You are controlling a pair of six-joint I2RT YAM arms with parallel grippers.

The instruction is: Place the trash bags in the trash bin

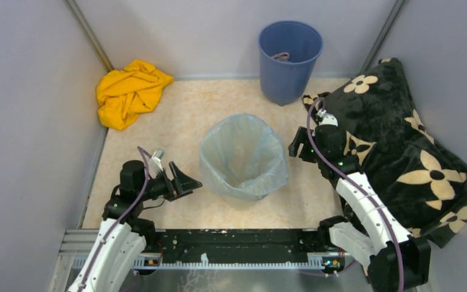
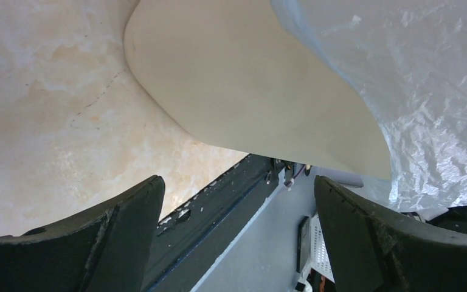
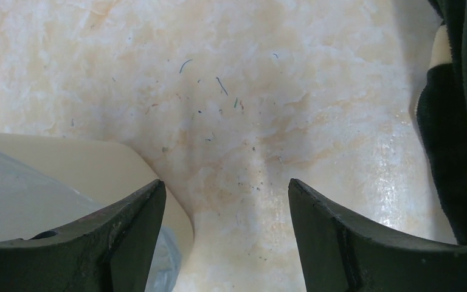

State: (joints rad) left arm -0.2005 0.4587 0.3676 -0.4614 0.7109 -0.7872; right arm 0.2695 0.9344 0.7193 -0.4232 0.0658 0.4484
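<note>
The pale-blue translucent trash bag (image 1: pixel 243 157) lines the cream trash bin, draped over its rim and down its sides at the table's middle. In the left wrist view the bin's bare cream wall (image 2: pixel 249 91) shows beside the crinkly bag (image 2: pixel 425 91). In the right wrist view the bin wall (image 3: pixel 85 167) and a bit of bag (image 3: pixel 12 194) show at the lower left. My left gripper (image 1: pixel 185 181) is open and empty just left of the bin; its jaws show wide apart (image 2: pixel 237 219). My right gripper (image 1: pixel 296 148) is open and empty just right of the bin (image 3: pixel 226 219).
A yellow cloth (image 1: pixel 129 91) lies at the back left. A round blue bucket (image 1: pixel 289 61) stands at the back. A dark flowered blanket (image 1: pixel 401 152) fills the right side, close to my right arm. Grey walls enclose the table; a black rail (image 1: pixel 237 243) runs along the near edge.
</note>
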